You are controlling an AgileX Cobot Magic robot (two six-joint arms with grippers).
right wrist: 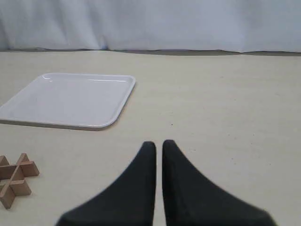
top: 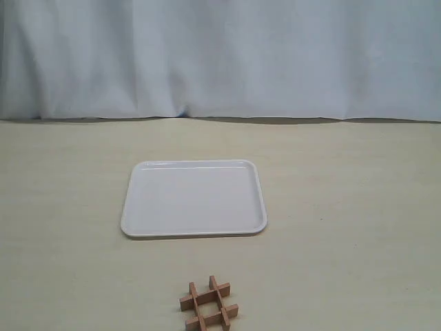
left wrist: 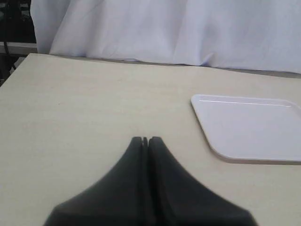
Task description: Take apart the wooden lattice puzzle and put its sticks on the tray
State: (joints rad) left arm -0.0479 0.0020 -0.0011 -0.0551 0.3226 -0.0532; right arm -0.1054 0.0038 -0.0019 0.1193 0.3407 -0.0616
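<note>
The wooden lattice puzzle [top: 209, 305] lies assembled on the table near the front edge, a small hash-shaped grid of reddish-brown sticks; it also shows in the right wrist view [right wrist: 16, 179]. The white tray [top: 193, 200] lies empty behind it, mid-table, and appears in both wrist views [left wrist: 254, 127] [right wrist: 70, 99]. My left gripper [left wrist: 146, 140] is shut with its fingers pressed together, holding nothing, over bare table beside the tray. My right gripper [right wrist: 159, 144] has only a thin slit between its fingers and is empty, well apart from the puzzle. Neither gripper shows in the exterior view.
A white curtain [top: 220, 55] hangs along the table's far edge. The tabletop [top: 358, 221] is pale beige. In the left wrist view a table corner and dark equipment [left wrist: 11, 28] lie at the far end.
</note>
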